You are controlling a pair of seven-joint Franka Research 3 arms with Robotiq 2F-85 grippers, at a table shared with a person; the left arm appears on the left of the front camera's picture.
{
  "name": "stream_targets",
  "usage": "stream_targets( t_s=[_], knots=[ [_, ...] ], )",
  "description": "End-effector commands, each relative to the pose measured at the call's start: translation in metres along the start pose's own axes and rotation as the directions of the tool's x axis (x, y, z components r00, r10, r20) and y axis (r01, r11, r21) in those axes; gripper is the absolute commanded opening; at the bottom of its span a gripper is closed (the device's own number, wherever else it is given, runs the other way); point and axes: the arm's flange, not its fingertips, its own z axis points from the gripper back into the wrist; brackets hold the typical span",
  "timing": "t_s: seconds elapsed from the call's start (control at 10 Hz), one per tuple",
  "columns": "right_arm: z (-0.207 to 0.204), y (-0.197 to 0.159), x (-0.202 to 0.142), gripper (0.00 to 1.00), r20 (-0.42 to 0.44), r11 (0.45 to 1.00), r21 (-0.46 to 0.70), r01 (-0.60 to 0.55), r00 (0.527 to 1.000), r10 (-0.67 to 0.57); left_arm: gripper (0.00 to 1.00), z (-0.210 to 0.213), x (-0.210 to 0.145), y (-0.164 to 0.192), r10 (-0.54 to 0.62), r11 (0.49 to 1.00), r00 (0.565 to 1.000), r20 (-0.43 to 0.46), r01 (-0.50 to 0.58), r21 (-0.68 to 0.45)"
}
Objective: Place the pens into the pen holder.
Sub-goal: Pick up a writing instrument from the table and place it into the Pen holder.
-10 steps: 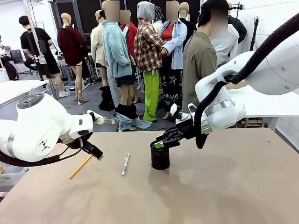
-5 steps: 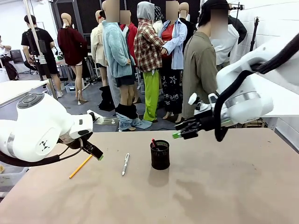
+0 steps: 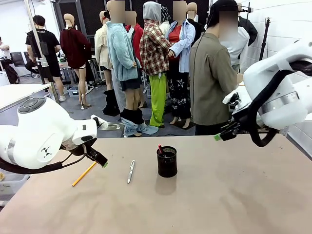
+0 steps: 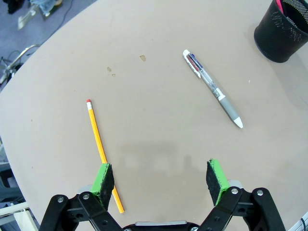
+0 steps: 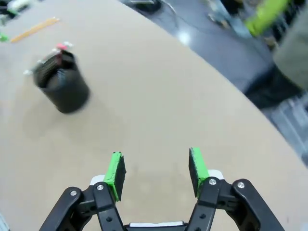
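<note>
The black mesh pen holder stands mid-table with a red-tipped pen sticking out of it; it also appears in the left wrist view and, blurred, in the right wrist view. A silver-white pen lies left of the holder. Farther left lies a yellow pencil. My left gripper hovers open just above the pencil's lower end. My right gripper is open and empty, up in the air to the right of the holder.
The brown table stretches wide in front and to the right. A person stands at its far edge behind my right arm. More people stand farther back.
My right gripper has let the red-tipped pen go into the holder and pulled away up and to the right, jaws wider. The left arm has stayed still.
</note>
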Motion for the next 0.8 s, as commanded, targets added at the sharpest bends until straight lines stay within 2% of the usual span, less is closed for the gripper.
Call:
stream_targets(
  t_s=[0.0,0.2,0.4,0.5,0.7],
  knots=[
    [0.025,-0.007,0.003,0.67,-0.189,0.991,-0.073,0.111,0.974,-0.123,1.0,0.001,-0.001,0.002,0.004,1.0,1.0,0.001,-0.004,0.0],
    [0.041,-0.024,-0.011,0.67,-0.289,0.968,-0.183,0.172,0.932,-0.22,1.0,0.001,-0.001,0.002,0.004,1.0,1.0,0.001,-0.004,0.0],
    [0.043,-0.025,-0.028,0.67,-0.354,0.945,-0.255,0.203,0.89,-0.287,1.0,0.001,-0.001,0.002,0.004,1.0,1.0,0.001,-0.004,0.0],
    [0.02,-0.031,-0.052,0.67,-0.266,0.967,-0.206,0.148,0.943,-0.2,1.0,0.001,-0.001,0.002,0.004,1.0,1.0,0.001,-0.004,0.0],
    [0.02,-0.031,-0.052,0.67,-0.266,0.967,-0.206,0.148,0.943,-0.2,1.0,0.0,0.0,0.0,0.0,1.0,1.0,0.0,0.0,0.0]
  ],
)
